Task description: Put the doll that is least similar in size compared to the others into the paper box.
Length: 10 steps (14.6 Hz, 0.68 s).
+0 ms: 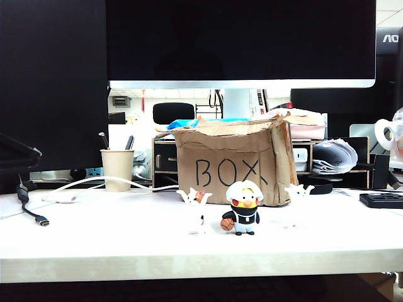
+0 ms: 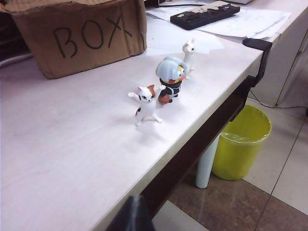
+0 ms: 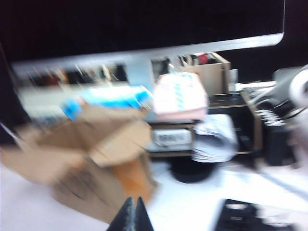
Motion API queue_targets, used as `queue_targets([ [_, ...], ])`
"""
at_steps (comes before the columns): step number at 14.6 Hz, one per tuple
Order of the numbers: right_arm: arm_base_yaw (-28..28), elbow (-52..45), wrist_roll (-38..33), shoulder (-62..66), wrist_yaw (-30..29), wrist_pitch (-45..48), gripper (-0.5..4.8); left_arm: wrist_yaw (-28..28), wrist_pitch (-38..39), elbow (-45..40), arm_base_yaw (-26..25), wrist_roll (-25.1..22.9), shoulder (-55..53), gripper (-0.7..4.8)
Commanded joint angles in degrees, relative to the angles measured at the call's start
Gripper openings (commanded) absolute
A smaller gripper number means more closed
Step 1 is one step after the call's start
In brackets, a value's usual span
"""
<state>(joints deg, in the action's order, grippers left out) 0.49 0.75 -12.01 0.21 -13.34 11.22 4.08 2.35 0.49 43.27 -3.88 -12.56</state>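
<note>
The doll [image 1: 243,206], chubby with a white hood, yellow face and black top, stands on the white table in front of the paper box [image 1: 230,167], a torn brown carton marked "BOX". In the left wrist view the doll [image 2: 171,79] stands between two slim white cat figurines, with the box [image 2: 82,38] behind them. My left gripper [image 2: 131,216] is shut and empty at the table's front edge, well short of the doll. My right gripper [image 3: 134,214] is shut and empty, and points at the blurred box [image 3: 86,159]. That view does not show the doll. Only my left gripper appears in the exterior view.
One cat figurine [image 1: 196,211] stands left of the doll and another [image 1: 298,192] to its right. A beige paper cup [image 1: 118,170] and a white cable lie at the back left. A black power strip [image 2: 204,14] lies beyond the box. A yellow bin [image 2: 240,144] stands on the floor beside the table.
</note>
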Motion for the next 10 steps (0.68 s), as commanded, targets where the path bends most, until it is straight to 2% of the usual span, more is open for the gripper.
queue_targets([
  [1, 0.0, 7.7, -10.6, 0.3, -1.0, -3.1, -0.02, 0.0, -0.7, 0.0, 0.0, -0.2, 0.0, -0.05],
  [2, 0.0, 14.6, -9.4, 3.2, -1.0, -6.8, -0.02, 0.0, -0.7, 0.0, 0.0, -0.2, 0.0, -0.05],
  [4, 0.1, 24.7, -3.1, 11.6, -5.4, -9.8, -0.02, 0.0, -0.7, 0.0, 0.0, -0.2, 0.0, -0.05],
  [6, 0.1, 43.2, 4.2, 29.4, -21.1, -18.8, -0.02, 0.0, -0.7, 0.0, 0.0, -0.2, 0.0, -0.05],
  [7, 0.2, 52.2, 8.0, 37.5, -29.4, -28.3, -0.02, 0.0, -0.7, 0.0, 0.0, -0.2, 0.0, -0.05],
  [8, 1.3, 59.7, 12.2, 44.7, -32.6, -39.1, -0.02, 0.0, -0.7, 0.0, 0.0, -0.2, 0.0, -0.05],
  [10, 7.4, 70.9, 22.7, 57.4, -30.1, -59.1, -0.02, 0.0, -0.7, 0.0, 0.0, -0.2, 0.0, -0.05],
])
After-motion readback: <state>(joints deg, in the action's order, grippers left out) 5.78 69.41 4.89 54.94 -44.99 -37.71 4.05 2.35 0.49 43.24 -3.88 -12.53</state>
